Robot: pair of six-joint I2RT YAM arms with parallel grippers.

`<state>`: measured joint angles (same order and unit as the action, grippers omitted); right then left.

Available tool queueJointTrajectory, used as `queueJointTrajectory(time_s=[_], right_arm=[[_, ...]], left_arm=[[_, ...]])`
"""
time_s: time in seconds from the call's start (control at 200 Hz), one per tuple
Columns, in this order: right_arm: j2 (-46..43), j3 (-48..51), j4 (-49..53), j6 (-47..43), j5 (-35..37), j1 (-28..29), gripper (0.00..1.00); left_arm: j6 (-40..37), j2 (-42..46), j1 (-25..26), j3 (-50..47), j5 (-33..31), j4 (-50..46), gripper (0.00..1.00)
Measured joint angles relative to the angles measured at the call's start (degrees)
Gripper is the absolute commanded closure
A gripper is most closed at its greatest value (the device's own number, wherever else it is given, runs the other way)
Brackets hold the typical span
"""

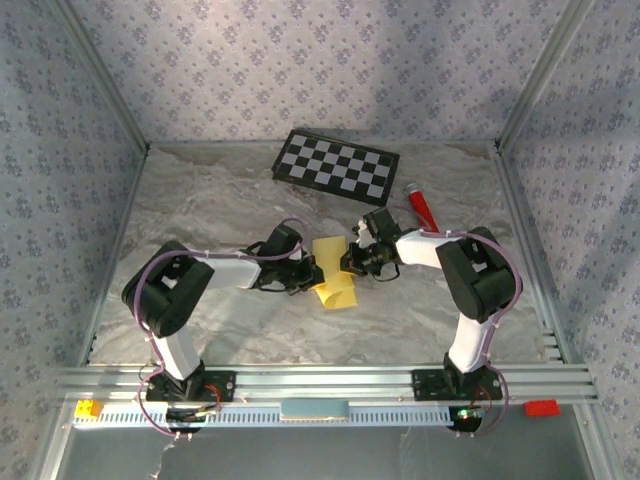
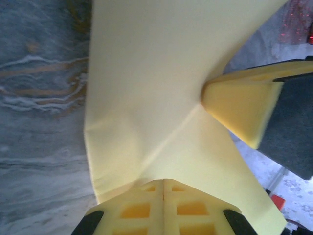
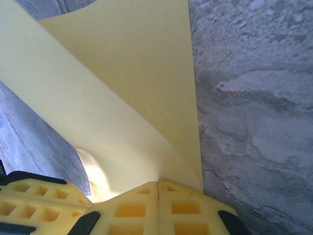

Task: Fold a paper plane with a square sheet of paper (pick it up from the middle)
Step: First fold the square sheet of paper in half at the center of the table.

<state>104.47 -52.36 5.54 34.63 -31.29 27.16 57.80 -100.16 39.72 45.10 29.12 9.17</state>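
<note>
The big gray marble desk lies flat. A black-and-white checkerboard panel sits at the far side of it.

The left arm stands nearer than the checkerboard panel and to its left. It bends and reaches in toward the spot just in front of the panel. The right arm stands nearer than the panel and to its right, and it reaches in to the same spot.

The square sheet of paper is pale yellow. It is in front of the checkerboard panel, on the near side, between the two arms. It is not flat. It bends and curls, and its near end looks rolled over.

A red tube lies near the right corner of the checkerboard panel, on the desk.

The left end effector is on the left side of the paper, in front of the panel. In the left wrist view its two yellow fingers are pressed together, and the edge of the paper is pinched between them. A soft crease runs across the sheet there.

The right end effector is on the right side of the paper, also in front of the panel. In the right wrist view its fingers are pressed together too, and the paper comes out from between them. It folds over itself.
</note>
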Motion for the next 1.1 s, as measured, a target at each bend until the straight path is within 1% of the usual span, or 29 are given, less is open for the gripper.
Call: queueJointTrajectory(time_s=[0.19,0.52,0.58,0.79,0.894,1.099], right_arm=[[0.0,0.0,0.0,0.0,0.0,0.0,1.0],[-0.02,0.15,-0.24,0.0,0.0,0.0,1.0],[-0.09,0.26,-0.42,0.0,0.0,0.0,1.0],[-0.17,0.39,-0.57,0.0,0.04,0.0,1.0],[-0.22,0.48,-0.66,0.0,0.17,-0.02,1.0],[-0.37,0.76,-0.96,0.0,0.2,0.0,1.0]], left_arm=[[1.31,-0.9,0.48,-0.24,0.24,1.38,1.0],[-0.04,-1.01,0.81,-2.91,-0.24,3.5,1.0],[-0.26,-0.57,1.01,-2.93,-0.74,2.89,1.0],[-0.26,2.78,1.95,-2.47,-1.49,-2.03,0.93],[-0.22,4.42,2.1,-1.6,-1.46,-2.56,0.93],[0.35,3.74,2.67,-1.27,-0.81,-1.6,0.93]])
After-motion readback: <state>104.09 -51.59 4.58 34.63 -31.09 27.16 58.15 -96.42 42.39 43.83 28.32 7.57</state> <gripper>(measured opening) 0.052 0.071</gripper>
